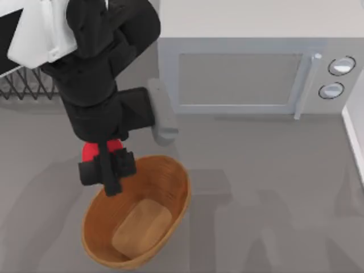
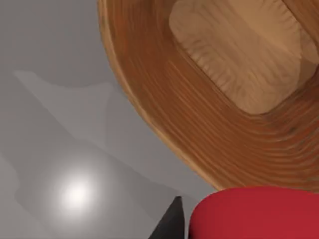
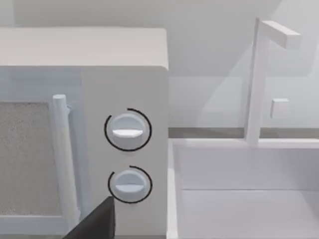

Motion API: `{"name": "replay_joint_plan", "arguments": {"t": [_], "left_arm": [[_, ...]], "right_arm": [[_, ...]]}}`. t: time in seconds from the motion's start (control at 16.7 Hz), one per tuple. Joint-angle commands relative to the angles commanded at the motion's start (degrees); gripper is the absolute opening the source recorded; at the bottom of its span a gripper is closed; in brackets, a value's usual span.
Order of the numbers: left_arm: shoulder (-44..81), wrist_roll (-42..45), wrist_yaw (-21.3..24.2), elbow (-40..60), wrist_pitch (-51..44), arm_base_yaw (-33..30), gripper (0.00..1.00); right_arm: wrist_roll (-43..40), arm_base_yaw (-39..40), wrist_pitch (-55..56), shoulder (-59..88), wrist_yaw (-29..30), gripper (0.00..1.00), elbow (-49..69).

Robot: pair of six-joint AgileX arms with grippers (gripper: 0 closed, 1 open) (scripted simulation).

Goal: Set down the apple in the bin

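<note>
My left gripper (image 1: 108, 172) hangs over the far-left rim of the bin (image 1: 177, 190), an oval orange-brown basket with a paler patch at its bottom, and is shut on the apple (image 1: 92, 152). The small bright red apple peeks out from under the black arm. In the left wrist view the apple (image 2: 254, 214) sits close to the camera beside one dark finger (image 2: 172, 221), with the bin's ribbed wall (image 2: 164, 99) just beyond it. A dark fingertip (image 3: 97, 221) of my right gripper shows in the right wrist view, facing the microwave's knobs.
A grey microwave (image 1: 239, 79) stands at the back, right of the left arm; its knobs (image 3: 127, 130) face the right wrist. A black wire rack (image 1: 23, 86) is at the back left. A white basin (image 3: 249, 199) lies right of the microwave.
</note>
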Motion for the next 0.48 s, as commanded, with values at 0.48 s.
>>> {"name": "replay_joint_plan", "arguments": {"t": [0.48], "left_arm": [[-0.06, 6.6, -0.08, 0.83, 0.38, -7.27, 0.0]], "right_arm": [[0.0, 0.0, 0.0, 0.0, 0.0, 1.0, 0.0]]}}
